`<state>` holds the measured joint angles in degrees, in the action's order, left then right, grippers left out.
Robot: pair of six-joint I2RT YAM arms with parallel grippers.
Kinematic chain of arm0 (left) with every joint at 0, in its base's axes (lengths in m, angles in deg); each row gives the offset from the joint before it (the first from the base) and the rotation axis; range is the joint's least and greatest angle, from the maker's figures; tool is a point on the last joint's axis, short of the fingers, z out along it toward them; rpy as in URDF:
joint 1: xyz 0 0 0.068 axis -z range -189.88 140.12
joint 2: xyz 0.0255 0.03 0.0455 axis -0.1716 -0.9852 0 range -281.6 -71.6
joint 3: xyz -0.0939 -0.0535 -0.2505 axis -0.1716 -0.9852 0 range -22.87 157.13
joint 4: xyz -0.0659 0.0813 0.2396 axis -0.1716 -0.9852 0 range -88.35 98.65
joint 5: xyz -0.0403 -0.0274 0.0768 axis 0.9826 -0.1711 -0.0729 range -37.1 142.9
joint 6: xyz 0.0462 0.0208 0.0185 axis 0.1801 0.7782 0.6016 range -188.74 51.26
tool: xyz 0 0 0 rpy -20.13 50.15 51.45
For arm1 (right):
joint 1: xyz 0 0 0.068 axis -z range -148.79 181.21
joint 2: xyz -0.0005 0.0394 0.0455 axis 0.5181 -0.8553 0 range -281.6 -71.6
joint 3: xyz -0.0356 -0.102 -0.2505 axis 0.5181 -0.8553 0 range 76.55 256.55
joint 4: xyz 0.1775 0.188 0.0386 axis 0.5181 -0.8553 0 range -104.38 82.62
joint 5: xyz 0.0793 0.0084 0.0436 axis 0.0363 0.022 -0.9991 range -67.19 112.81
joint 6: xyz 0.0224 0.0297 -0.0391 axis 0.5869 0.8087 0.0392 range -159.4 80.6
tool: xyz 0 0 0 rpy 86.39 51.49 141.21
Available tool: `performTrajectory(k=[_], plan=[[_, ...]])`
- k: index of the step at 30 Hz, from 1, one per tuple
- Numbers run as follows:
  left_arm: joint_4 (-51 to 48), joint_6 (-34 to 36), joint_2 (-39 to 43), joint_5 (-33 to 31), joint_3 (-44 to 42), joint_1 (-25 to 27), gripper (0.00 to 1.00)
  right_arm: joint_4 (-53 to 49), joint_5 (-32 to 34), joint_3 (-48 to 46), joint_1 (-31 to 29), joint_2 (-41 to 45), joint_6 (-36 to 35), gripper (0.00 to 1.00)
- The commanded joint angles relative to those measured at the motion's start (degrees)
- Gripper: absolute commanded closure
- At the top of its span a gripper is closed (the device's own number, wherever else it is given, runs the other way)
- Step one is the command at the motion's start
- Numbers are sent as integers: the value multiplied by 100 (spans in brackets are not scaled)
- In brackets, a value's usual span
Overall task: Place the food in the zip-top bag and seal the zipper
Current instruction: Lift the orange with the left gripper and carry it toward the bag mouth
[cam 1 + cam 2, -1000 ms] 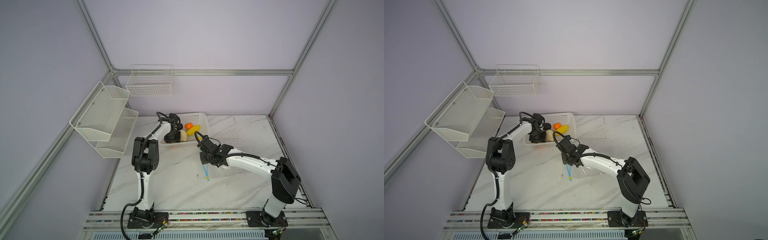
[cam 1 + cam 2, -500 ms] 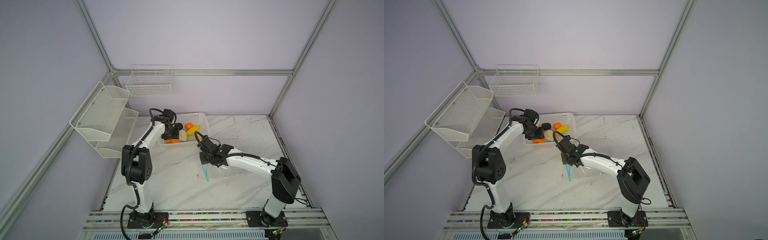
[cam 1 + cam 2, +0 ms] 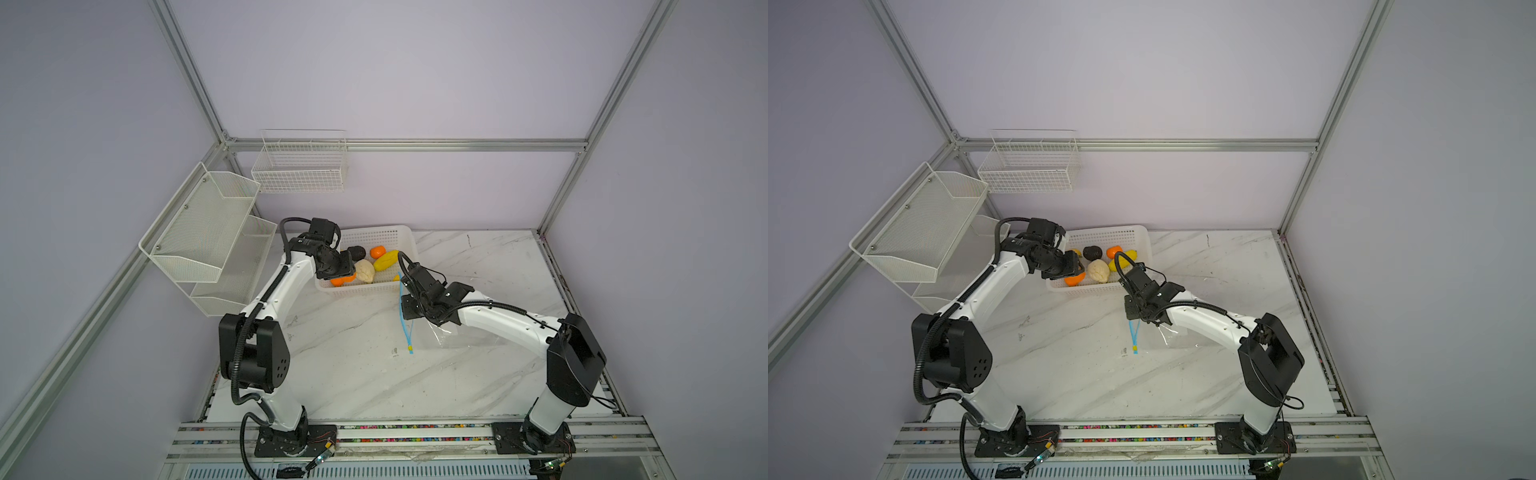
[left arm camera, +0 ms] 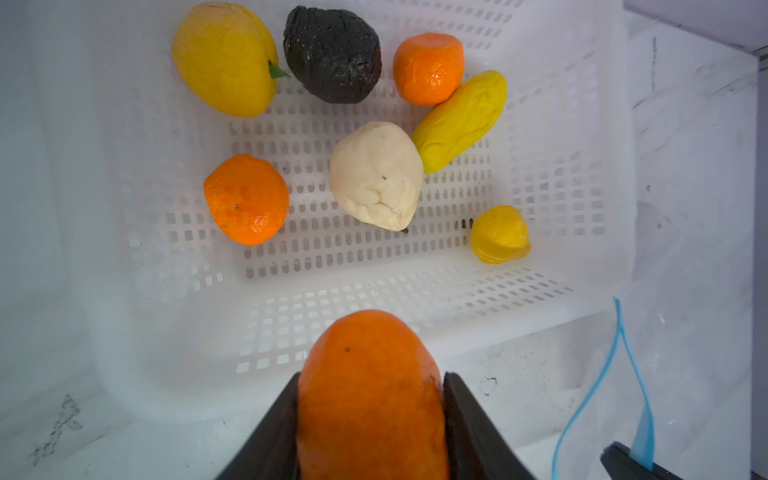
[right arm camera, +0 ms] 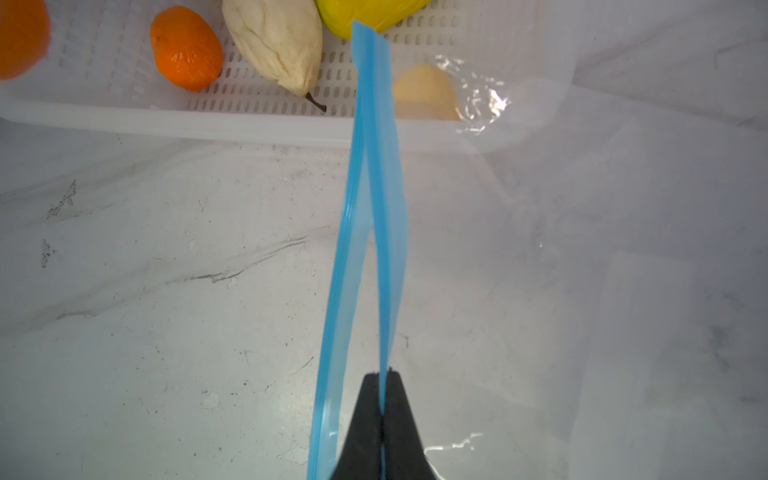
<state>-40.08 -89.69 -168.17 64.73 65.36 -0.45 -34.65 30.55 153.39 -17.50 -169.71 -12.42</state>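
The white perforated basket (image 4: 415,291) holds the loose food: a cream-white piece (image 4: 376,174), a black one (image 4: 332,54), two oranges (image 4: 246,199), and several yellow ones (image 4: 224,58). My left gripper (image 4: 370,399) is shut on another orange fruit (image 4: 370,374), above the basket's near wall; in both top views it hangs over the basket's left part (image 3: 338,268) (image 3: 1067,266). My right gripper (image 5: 380,378) is shut on one strip of the light-blue zipper (image 5: 374,166), holding it apart from the other strip. The clear zip-top bag (image 5: 582,249) lies beside the basket, its yellow slider (image 3: 409,346) at the near end.
White mesh shelves (image 3: 208,232) hang on the left wall and a wire basket (image 3: 301,166) on the back wall. The marble table (image 3: 353,374) stretches toward the front rail. The bag's mouth end lies close to the basket's right corner (image 3: 399,282).
The left arm's elbow has swung out to the left and lower while its gripper stayed over the basket, its jaws narrowing on the orange. The right arm and the bag have moved slightly.
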Motion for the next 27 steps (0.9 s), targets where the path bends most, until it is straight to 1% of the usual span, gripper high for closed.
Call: performTrajectory(k=[1, 4, 7, 13, 17, 20, 27], plan=[[666, -376, 591, 1046, -563, -20, 54, 150, -80, 194, 64, 212, 110, 100], [1302, -752, 966, 1802, -1139, -20, 55, 236, -195, 191, 130, 253, 127, 100], [1954, -1193, 1275, 2415, -1710, -11, 57, 373, -378, 156, 211, 279, 166, 100], [3438, -2142, 1805, 3224, -2787, 72, 58, 512, -677, 168, 356, 240, 245, 100], [4062, -2576, 1853, 3457, -3208, 279, 59, 507, -746, 245, 395, 171, 281, 100], [4437, -2806, 1837, 3434, -3428, 471, 59, 512, -786, 301, 406, 143, 307, 100], [4875, -3070, 1662, 3389, -3496, 808, 59, 529, -845, 317, 424, 147, 378, 100]])
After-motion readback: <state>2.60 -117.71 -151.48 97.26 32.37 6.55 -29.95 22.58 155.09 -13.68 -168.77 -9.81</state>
